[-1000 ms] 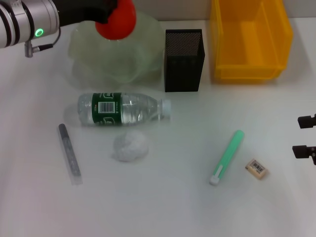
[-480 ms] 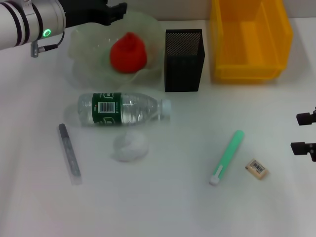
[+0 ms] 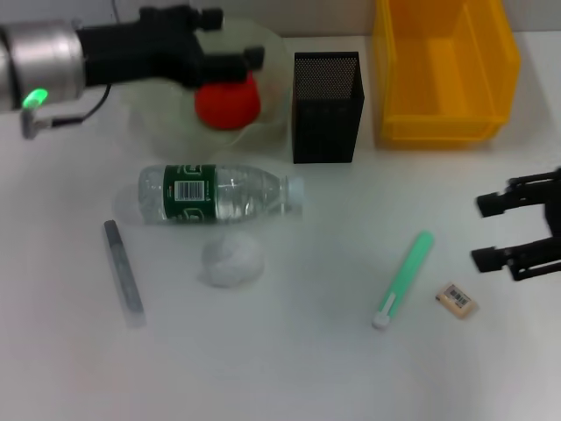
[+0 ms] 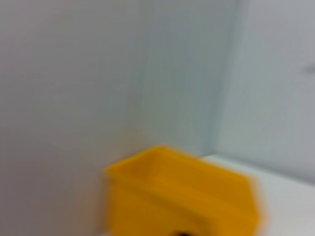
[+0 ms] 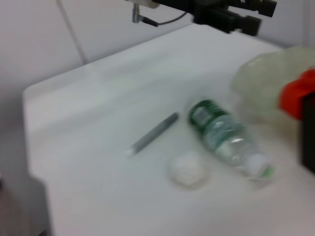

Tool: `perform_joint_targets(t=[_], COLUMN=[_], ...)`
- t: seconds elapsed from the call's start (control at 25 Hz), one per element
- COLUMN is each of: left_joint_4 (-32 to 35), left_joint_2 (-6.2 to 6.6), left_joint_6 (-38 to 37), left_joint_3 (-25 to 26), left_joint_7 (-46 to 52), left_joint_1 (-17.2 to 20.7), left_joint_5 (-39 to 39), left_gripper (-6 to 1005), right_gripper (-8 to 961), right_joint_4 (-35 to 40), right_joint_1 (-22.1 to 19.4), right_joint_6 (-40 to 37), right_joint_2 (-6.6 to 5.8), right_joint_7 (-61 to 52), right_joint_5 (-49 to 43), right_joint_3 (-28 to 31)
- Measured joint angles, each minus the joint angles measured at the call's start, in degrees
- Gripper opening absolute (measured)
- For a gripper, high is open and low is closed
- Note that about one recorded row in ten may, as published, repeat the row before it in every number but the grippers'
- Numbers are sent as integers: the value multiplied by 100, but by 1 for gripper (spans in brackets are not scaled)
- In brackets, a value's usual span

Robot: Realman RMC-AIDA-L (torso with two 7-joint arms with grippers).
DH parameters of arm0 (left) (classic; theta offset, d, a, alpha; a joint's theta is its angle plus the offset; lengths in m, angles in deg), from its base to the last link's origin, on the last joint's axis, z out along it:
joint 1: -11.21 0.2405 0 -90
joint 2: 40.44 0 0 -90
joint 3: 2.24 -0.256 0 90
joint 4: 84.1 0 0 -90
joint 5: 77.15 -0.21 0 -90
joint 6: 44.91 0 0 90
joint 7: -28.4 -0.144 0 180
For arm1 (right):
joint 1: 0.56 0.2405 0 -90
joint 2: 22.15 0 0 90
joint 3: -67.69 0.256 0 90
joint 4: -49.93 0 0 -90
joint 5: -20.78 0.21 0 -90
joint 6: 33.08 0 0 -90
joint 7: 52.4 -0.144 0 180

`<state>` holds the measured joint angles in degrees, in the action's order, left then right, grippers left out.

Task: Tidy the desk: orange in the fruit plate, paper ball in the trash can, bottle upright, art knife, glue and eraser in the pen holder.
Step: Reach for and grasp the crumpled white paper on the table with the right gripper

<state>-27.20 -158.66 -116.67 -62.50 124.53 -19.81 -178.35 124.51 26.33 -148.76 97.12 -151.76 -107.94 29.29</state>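
Observation:
The red-orange orange [image 3: 228, 103] lies in the pale-green fruit plate [image 3: 153, 118]. My left gripper [image 3: 230, 38] hovers open just above and behind it, holding nothing. The bottle [image 3: 215, 193] lies on its side in front of the plate, and the paper ball [image 3: 232, 260] rests just below it. A slim grey pen-like tool [image 3: 123, 272] lies at the left and a green stick with a white tip [image 3: 403, 276] at the right; which is the art knife and which the glue I cannot tell. My right gripper [image 3: 482, 231] is open, just right of and above the eraser [image 3: 456, 300].
The black mesh pen holder [image 3: 326, 105] stands right of the plate, with the yellow trash can [image 3: 443, 70] at the back right. The left wrist view shows only the trash can [image 4: 182, 191] against a wall. The right wrist view shows the bottle [image 5: 224, 140], paper ball [image 5: 187, 169] and grey tool [image 5: 152, 132].
The orange left my left gripper and dropped into the fruit plate; that gripper drew back, then reached over the plate again. My right gripper moved in from the right edge toward the eraser.

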Motion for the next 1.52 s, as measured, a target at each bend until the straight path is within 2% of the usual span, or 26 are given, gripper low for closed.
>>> perform_joint_targets(t=[0.04, 0.08, 0.12, 0.16, 0.2, 0.32, 0.36, 0.4, 0.48, 0.56, 0.6, 0.76, 0.88, 0.96, 1.12, 1.36, 1.52], left_joint_4=[0, 425, 481, 722, 722, 828, 825, 763, 696, 635, 635, 435, 381, 362, 360, 235, 150], left_joint_2=[0, 6, 7, 16, 16, 19, 18, 18, 23, 88, 88, 270, 309, 365, 386, 387, 389], left_joint_6=[0, -847, -982, -1589, -1589, -2236, -2412, -2695, -2946, -3245, -3245, -3558, -3594, -3613, -3641, -3655, -3636], left_joint_3=[0, 11, 20, 110, 110, 390, 488, 709, 922, 1125, 1125, 1148, 1148, 1156, 1162, 1186, 1242], left_joint_7=[0, -55, -66, -153, -153, -310, -352, -436, -535, -685, -685, -971, -1004, -1080, -1148, -1292, -1333], left_joint_1=[0, 463, 539, 891, 891, 1252, 1330, 1422, 1495, 1651, 1651, 1808, 1837, 1916, 1939, 1938, 1932], left_joint_5=[0, 227, 260, 381, 381, 414, 416, 404, 382, 333, 333, 304, 298, 224, 40, -257, -300], left_gripper=[809, 835, 862, 862, 862, 862, 863, 863, 863, 863, 863, 863, 862, 862, 862, 862, 862], right_gripper=[731, 731, 731, 730, 730, 729, 729, 729, 728, 728, 728, 727, 726, 725, 724, 723, 722], right_joint_4=[250, 250, 382, 674, 674, 1003, 1114, 1114, 1146, 1144, 1144, 968, 751, 243, -162, -614, -975], right_joint_1=[40, 40, 62, 152, 152, 413, 675, 675, 924, 1290, 1290, 1777, 1925, 2200, 2414, 2600, 2813], right_joint_6=[44, 44, 96, 221, 221, 350, 439, 439, 533, 754, 754, 1258, 1399, 1659, 1998, 3143, 3424], right_joint_2=[6, 6, 12, 20, 20, 4, -9, -9, -10, -8, -8, 3, 5, 7, 20, 47, 61], right_joint_7=[-304, -304, -480, -945, -945, -1723, -2235, -2235, -2605, -3181, -3181, -3712, -3718, -3650, -3628, -3624, -3651], right_joint_5=[45, 45, 54, 55, 55, 28, -64, -64, -166, -382, -382, -793, -846, -859, -841, -648, -494], right_joint_3=[-535, -535, -782, -1378, -1378, -2193, -2683, -2683, -3049, -3661, -3661, -4548, -4719, -4823, -4953, -5948, -6299])
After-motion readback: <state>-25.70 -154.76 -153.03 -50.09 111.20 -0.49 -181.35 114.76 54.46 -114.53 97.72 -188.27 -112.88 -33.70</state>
